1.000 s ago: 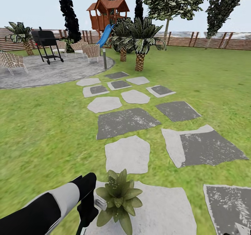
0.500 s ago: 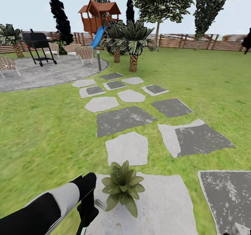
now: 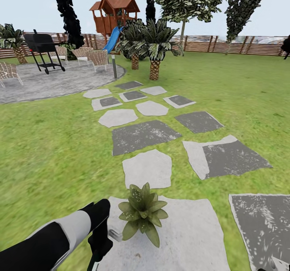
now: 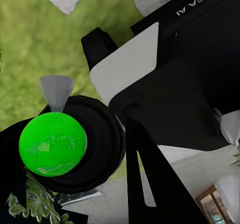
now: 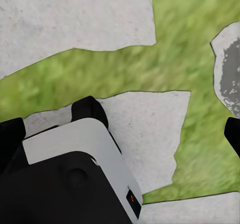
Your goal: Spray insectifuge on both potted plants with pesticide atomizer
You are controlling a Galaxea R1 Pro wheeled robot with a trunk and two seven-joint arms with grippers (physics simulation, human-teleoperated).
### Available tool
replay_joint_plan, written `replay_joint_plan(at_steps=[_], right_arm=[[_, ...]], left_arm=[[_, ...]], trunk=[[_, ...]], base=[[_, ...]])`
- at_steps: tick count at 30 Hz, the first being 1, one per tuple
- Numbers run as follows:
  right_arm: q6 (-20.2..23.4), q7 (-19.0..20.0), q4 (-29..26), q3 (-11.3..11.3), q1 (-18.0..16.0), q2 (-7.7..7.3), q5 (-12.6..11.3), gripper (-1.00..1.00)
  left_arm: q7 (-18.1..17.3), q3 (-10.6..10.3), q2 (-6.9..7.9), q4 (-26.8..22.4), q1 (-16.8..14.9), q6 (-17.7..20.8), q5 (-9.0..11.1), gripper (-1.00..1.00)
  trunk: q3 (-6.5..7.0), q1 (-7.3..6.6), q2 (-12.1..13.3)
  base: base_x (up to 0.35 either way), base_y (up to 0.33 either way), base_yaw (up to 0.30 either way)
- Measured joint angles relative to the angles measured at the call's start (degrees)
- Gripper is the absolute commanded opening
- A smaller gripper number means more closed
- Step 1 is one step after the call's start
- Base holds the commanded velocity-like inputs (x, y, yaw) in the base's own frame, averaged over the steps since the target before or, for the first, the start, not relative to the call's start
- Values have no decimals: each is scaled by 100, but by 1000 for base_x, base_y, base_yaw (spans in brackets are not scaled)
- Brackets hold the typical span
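One potted plant (image 3: 143, 214) sits low in the middle of the head view, on a big pale stepping stone (image 3: 189, 238) in the garden lawn (image 3: 52, 150). Its pointed green leaves spread out like a star. Just left of it, at the lower left of the frame, the left arm (image 3: 56, 238) reaches in, white and black. The left pincer (image 3: 100, 243) hangs down beside the plant, and a pale bit of the spray bottle (image 3: 114, 234) peeks out between the two. More grey stones (image 3: 143, 136) run up the middle of the frame toward palm plants (image 3: 155, 41). At the upper left are a round paved patio (image 3: 52, 81), a black grill (image 3: 42, 47) and wicker chairs (image 3: 96, 57). A red playhouse (image 3: 114, 15) with a blue slide stands behind them, and a brown fence (image 3: 225, 45) runs along the back.

In the left wrist view, the bottle (image 4: 52, 143) looks like a bright green ball at the lower left, with a grey cone (image 4: 56, 92) just above it. Dark parts wrap around it, so the left pincer looks closed on the bottle. Leaves of the plant (image 4: 35, 201) show at the bottom left.

In the right wrist view, the white and black right arm (image 5: 70, 174) fills the lower left over grass (image 5: 170, 69) and pale stones (image 5: 70, 19). I cannot tell if the right pincer is open or closed.
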Motion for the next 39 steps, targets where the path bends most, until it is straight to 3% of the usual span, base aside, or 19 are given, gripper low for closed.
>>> replay_joint_plan(at_steps=[22, 30, 39], right_arm=[[0, 9, -5, 0, 1, -2, -2, 100], [0, 5, -5, 0, 2, -1, -2, 100], [0, 2, -5, 0, 3, -3, -2, 100]], left_arm=[[8, -17, 4, -15, -67, -1, 1, -100], [28, -18, -8, -29, -443, -8, -3, -100], [-17, 22, -22, -32, -519, -7, 19, -100]], trunk=[[-54, 0, 0], [-127, 0, 0], [-205, 0, 0]], base=[[0, 0, 0], [0, 0, 0], [0, 0, 0]])
